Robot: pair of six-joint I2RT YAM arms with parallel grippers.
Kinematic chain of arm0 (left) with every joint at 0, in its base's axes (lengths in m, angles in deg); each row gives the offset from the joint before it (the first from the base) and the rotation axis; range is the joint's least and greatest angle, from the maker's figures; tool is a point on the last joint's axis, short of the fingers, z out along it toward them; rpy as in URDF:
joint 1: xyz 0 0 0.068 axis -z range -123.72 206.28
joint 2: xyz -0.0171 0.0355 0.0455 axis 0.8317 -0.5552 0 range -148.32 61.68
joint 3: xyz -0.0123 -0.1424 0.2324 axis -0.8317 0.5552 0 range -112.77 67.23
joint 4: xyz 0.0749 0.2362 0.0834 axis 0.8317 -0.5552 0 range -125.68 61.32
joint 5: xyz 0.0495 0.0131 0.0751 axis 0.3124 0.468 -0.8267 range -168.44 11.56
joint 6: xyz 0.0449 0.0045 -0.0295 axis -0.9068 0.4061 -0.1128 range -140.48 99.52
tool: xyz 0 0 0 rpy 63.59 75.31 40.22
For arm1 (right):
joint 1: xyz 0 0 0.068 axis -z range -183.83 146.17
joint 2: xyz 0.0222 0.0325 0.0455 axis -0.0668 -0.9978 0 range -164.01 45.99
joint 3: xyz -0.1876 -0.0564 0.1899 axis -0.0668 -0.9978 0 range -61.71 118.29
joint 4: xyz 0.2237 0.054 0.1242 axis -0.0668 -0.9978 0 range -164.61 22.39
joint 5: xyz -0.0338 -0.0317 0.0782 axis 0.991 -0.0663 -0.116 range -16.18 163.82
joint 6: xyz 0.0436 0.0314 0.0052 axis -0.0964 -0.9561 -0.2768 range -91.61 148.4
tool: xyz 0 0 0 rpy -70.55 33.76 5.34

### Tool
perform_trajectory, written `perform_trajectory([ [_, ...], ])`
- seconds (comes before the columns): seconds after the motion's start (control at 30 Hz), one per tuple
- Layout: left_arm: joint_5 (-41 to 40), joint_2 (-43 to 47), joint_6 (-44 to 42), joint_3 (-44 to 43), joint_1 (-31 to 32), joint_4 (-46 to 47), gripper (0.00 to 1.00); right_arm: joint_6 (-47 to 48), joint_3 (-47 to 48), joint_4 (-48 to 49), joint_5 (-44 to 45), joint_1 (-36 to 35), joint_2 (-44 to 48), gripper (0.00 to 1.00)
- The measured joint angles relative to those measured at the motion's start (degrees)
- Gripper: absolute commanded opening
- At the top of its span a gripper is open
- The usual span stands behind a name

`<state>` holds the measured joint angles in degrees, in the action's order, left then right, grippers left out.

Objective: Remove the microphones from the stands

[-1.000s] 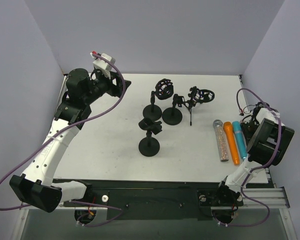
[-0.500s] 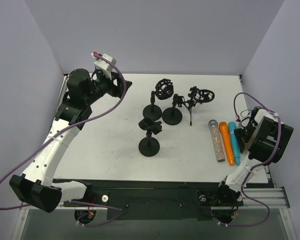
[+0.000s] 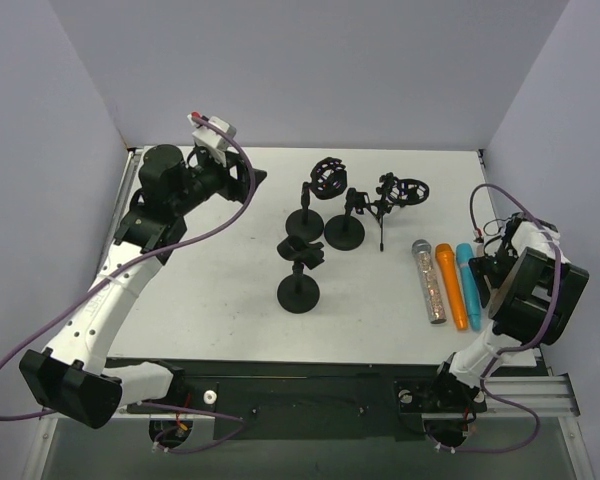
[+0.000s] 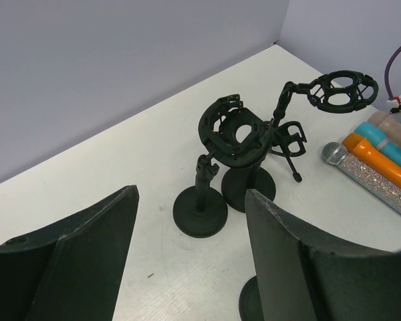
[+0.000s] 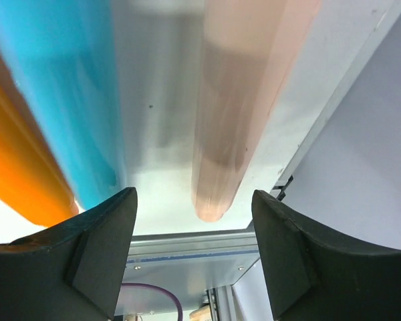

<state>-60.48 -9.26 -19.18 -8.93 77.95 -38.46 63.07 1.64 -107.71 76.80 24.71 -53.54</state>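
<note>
**Top view.** White surface (image 3: 210, 290). Black stands are grouped mid-surface: the nearest stand (image 3: 298, 293), the cage-mount stand (image 3: 305, 215) and the middle stand (image 3: 344, 232) farther back, and the tripod stand (image 3: 383, 218) to their right.

Right of the stands, three microphones lie flat on the surface, side by side. From left to right they are the silver microphone (image 3: 429, 283), the orange microphone (image 3: 451, 288) and the blue microphone (image 3: 469, 285).

The right gripper (image 3: 492, 270) sits low, just right of the blue microphone. The left gripper (image 3: 250, 178) is at far left, well apart from the stands.

**Left wrist view.** The left gripper's fingers are spread wide with nothing between them. The stands and the three microphones lie beyond.

**Right wrist view.** Blurred. The right gripper's fingers are apart, clamped on nothing. The blue and orange microphones are at left. A pink microphone (image 5: 244, 100) lies on the surface in line with the gap between the fingers, touching neither.
</note>
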Motion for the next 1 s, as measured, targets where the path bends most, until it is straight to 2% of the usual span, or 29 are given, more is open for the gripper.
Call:
perform_trajectory([
  [0.23, 0.52, 0.55, -0.15, 1.33, 0.0, 0.74, 0.76, 0.33, -0.37, -3.1, -0.48, 0.0, 4.87, 0.66],
  [0.37, 0.17, 1.66, -1.53, 2.49, 0.0, 1.09, 0.81, -0.42, 1.09, -6.56, -3.19, 0.0, 9.09, 0.75],
  [0.43, -0.68, 2.38, -2.27, 3.45, 0.0, 1.22, 0.82, -1.97, 4.33, -9.09, -6.05, -0.09, 11.63, 1.0],
  [0.6, -6.32, 3.32, -3.65, 5.86, 0.02, 1.57, 0.82, -7.41, 19.71, -13.62, -17.2, -1.44, 18.51, 1.0],
  [0.67, -9.57, 3.32, -3.91, 6.64, 0.02, 1.68, 0.82, -9.77, 22.67, -12.96, -19.63, -3.17, 21.92, 1.0],
  [0.8, -16.76, 3.3, -5.18, 7.8, -0.02, 1.88, 0.83, -16.83, 26.18, -11.32, -17.7, -11.69, 28.57, 1.0],
  [0.9, -20.92, 3.3, -5.68, 7.91, -0.15, 1.88, 0.83, -21.51, 31.5, -10.93, -15.04, -17.7, 28.98, 1.0],
  [1.0, -23.32, 3.32, -5.92, 7.91, -0.44, 1.9, 0.83, -26.14, 38.47, -10.67, -12.66, -20.39, 27.06, 1.0],
])
